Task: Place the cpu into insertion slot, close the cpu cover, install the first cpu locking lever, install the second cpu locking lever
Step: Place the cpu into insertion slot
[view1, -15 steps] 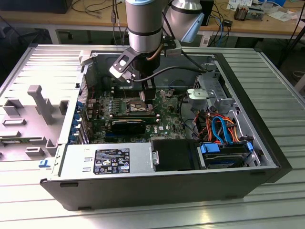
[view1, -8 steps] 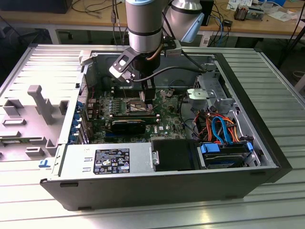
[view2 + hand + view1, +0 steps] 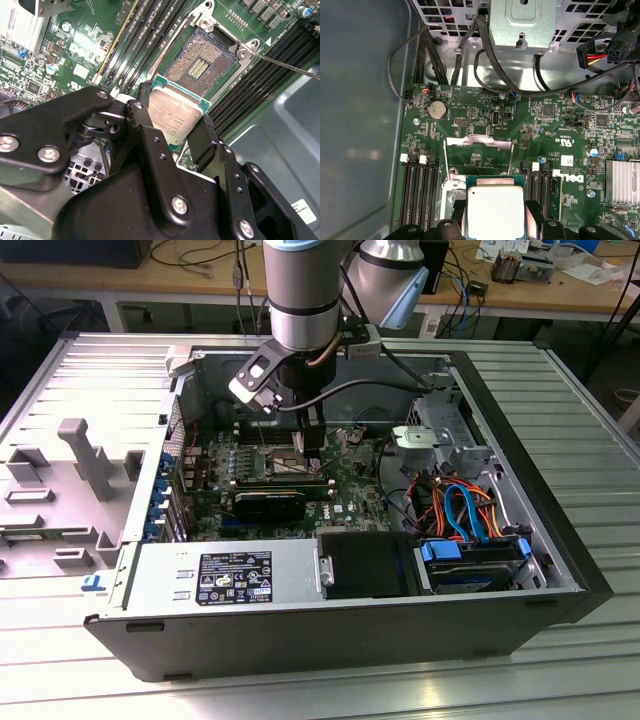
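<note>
My gripper [image 3: 172, 119] is shut on the cpu [image 3: 176, 115], a flat square chip with a silvery top and a green edge, one black finger on each of two opposite sides. The insertion slot [image 3: 201, 64] lies uncovered just beyond the chip, its dark pin field and silver rim showing. In the first wrist view the cpu [image 3: 495, 212] hangs over the slot and hides most of it. The cpu cover [image 3: 478, 141], a thin silver frame, stands raised at the slot's far side. A thin wire lever [image 3: 285, 66] sticks out beside the slot. In the exterior view the gripper [image 3: 310, 445] hangs low over the motherboard [image 3: 345, 490].
Black memory slots [image 3: 135, 40] flank the socket on both sides. A finned heatsink [image 3: 622, 182], a metal drive cage [image 3: 522, 22] with black cables and the grey case wall [image 3: 360, 125] surround the board. The power supply [image 3: 225, 580] and coloured cables [image 3: 465, 510] sit at the case front.
</note>
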`<state>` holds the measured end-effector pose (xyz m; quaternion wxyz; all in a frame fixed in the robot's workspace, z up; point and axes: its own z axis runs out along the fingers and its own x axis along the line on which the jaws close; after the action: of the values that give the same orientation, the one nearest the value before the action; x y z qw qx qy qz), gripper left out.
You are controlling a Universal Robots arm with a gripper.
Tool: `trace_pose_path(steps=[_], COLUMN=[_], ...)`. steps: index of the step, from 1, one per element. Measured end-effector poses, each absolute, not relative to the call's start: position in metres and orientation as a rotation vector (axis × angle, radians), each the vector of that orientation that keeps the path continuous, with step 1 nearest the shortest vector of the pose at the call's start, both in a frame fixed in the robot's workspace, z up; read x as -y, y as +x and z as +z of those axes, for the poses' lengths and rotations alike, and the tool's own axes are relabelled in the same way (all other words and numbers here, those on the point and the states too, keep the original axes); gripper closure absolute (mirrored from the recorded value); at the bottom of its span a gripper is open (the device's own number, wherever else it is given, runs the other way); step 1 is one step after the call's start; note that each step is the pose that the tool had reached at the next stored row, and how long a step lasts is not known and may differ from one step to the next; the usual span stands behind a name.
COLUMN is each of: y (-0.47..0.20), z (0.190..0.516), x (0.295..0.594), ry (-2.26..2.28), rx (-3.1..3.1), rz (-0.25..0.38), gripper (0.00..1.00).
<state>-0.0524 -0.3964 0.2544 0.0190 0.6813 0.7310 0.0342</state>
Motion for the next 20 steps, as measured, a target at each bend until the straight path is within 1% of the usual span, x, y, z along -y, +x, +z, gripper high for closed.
trace_pose_path(steps=[20], y=[-0.0524], z=[0.2539], x=[0.3964], ry=[2.148], rx=[-2.236], rz=[0.105], gripper=[0.45])
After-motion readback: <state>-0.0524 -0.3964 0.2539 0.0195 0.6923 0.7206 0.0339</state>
